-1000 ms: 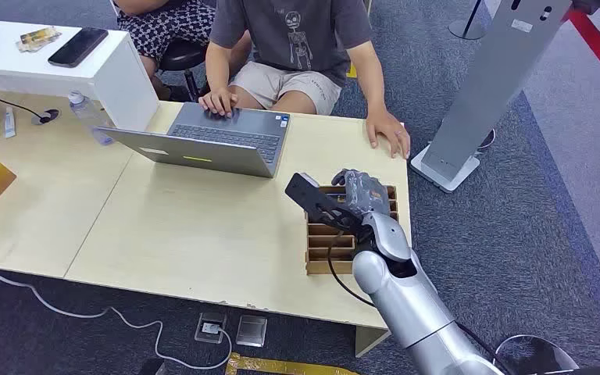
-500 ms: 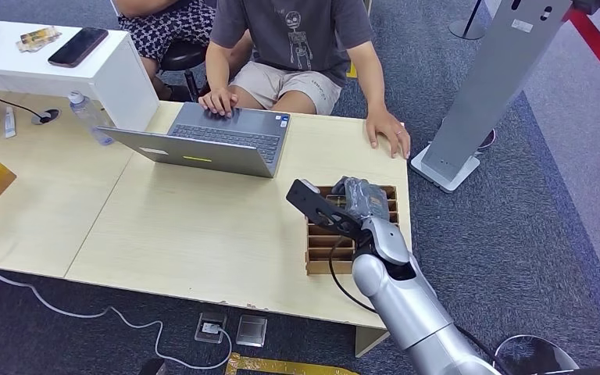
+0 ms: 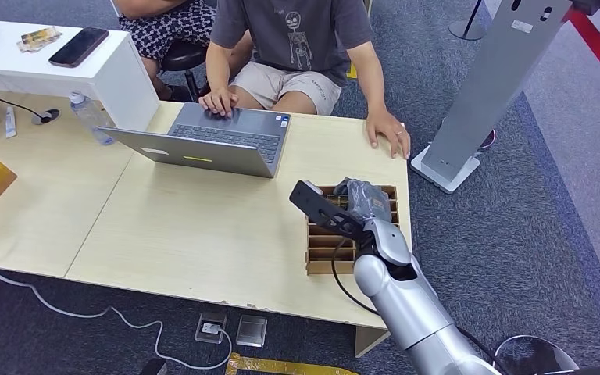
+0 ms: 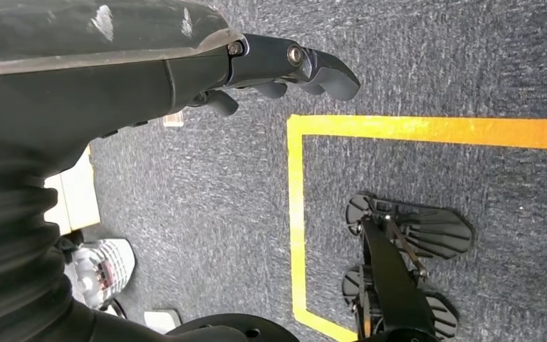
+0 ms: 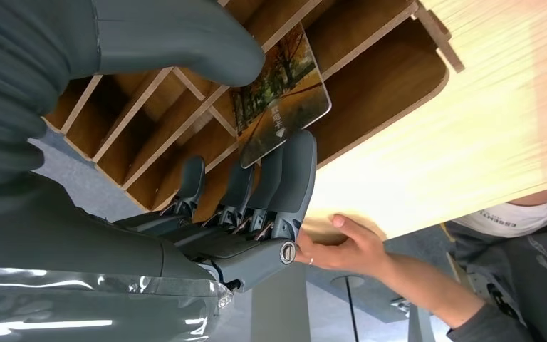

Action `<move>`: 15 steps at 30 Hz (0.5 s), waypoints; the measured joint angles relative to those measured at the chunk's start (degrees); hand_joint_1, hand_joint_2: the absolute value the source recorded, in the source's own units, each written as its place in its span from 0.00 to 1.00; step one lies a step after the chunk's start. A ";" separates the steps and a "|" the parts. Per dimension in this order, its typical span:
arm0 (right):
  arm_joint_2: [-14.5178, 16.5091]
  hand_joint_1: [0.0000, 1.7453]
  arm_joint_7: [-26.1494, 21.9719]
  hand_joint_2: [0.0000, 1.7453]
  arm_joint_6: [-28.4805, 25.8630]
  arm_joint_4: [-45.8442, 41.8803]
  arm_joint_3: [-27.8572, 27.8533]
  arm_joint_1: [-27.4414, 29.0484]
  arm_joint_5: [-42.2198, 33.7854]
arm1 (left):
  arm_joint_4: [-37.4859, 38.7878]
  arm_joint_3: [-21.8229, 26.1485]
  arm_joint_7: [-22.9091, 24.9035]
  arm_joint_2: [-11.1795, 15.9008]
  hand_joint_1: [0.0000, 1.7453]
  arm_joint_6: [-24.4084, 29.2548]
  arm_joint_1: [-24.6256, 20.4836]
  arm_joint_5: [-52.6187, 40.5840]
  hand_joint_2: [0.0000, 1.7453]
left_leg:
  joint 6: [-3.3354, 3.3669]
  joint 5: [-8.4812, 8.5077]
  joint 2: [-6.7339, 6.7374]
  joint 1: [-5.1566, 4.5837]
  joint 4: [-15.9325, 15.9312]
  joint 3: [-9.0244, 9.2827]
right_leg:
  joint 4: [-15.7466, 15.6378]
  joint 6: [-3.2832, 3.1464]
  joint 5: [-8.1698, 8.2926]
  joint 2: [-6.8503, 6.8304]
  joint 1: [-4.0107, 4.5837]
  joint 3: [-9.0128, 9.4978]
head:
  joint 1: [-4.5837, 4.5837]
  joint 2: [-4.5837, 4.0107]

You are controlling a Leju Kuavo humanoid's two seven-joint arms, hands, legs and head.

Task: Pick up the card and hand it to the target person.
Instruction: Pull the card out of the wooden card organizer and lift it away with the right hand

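The card (image 5: 279,91), printed with an autumn tree scene, sticks out of a slot of the wooden slotted holder (image 5: 388,75). My right hand (image 5: 238,246) is open around it, with the thumb (image 5: 185,39) and the fingers (image 5: 295,171) well apart. In the head view the right hand (image 3: 365,199) sits over the far end of the holder (image 3: 322,248) on the table's right part. The seated person (image 3: 297,39) rests one hand (image 3: 388,131) on the table just beyond the holder. My left hand (image 4: 185,64) hangs over the carpet, fingers loosely apart, holding nothing.
An open laptop (image 3: 219,141) stands in front of the person, whose other hand is on its keyboard. A water bottle (image 3: 87,116) and a white shelf (image 3: 101,74) carrying a phone stand at the back left. A grey stand (image 3: 484,86) rises right of the table (image 3: 164,226).
My right hand has sunk slightly toward the holder and shifted a little to the right. The person and the laptop have not moved.
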 joint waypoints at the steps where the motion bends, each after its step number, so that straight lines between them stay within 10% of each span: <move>1: -0.03 0.48 0.07 1.00 -0.01 0.00 -0.13 0.06 0.02 | 0.00 -0.16 0.00 0.00 0.00 -0.05 0.00 -0.13 1.00 | 0.00 0.00 0.00 0.00 0.00 0.00 | 0.00 0.00 0.00 0.00 0.00 0.00 | 0.00 0.00; 15: -0.33 0.46 0.37 1.00 0.43 -0.09 -0.83 1.04 0.64 | 0.00 -1.01 0.08 0.00 0.00 -0.42 -0.01 -0.25 1.00 | 0.00 0.00 0.00 0.00 0.00 0.02 | 0.00 0.00 0.00 0.00 0.00 0.04 | -0.02 0.00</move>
